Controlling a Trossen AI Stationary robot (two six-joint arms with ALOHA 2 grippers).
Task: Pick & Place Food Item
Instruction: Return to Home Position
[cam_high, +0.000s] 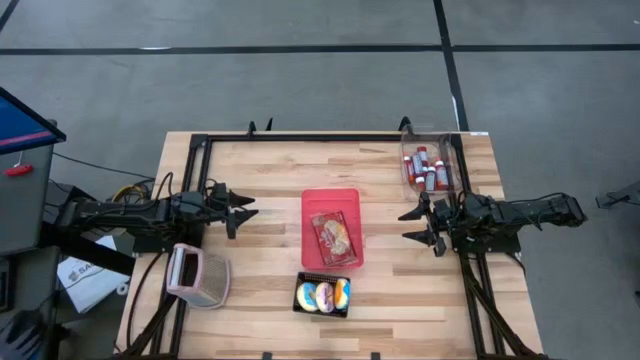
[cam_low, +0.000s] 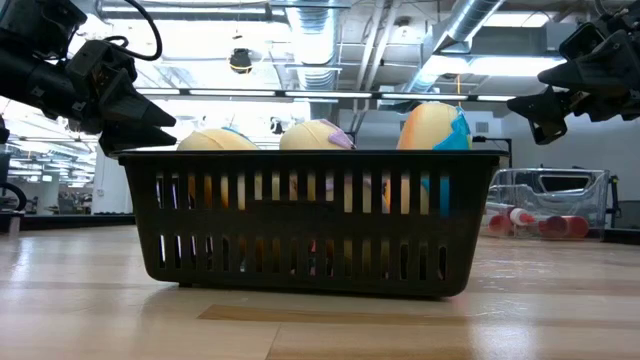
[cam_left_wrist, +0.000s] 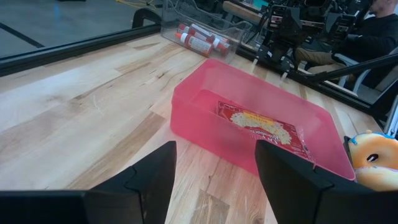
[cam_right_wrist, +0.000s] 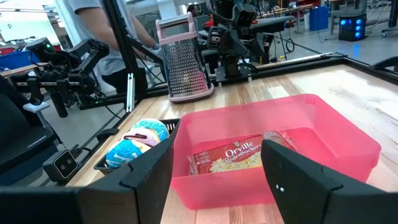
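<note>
A red popcorn packet (cam_high: 334, 238) lies flat on the bottom of a pink bin (cam_high: 313, 205) at the table's middle; it also shows in the wrist views as packet (cam_left_wrist: 261, 127) and packet (cam_right_wrist: 239, 157). Just nearer stands a black slatted basket (cam_high: 300, 287) holding three frosted donuts (cam_high: 324, 295). My left gripper (cam_high: 245, 210) hovers open to the left of the bin, its fingers level and pointing at it. My right gripper (cam_high: 408, 226) hovers open on the bin's right side, facing it. Both are above the table with nothing between their fingers.
A clear box of red bottles (cam_high: 428, 165) sits at the far right corner. A pink-framed metal grater (cam_high: 197, 275) stands near the left front. A black frame (cam_high: 300, 137) runs along the table's edges. A person sits off the table's near right side.
</note>
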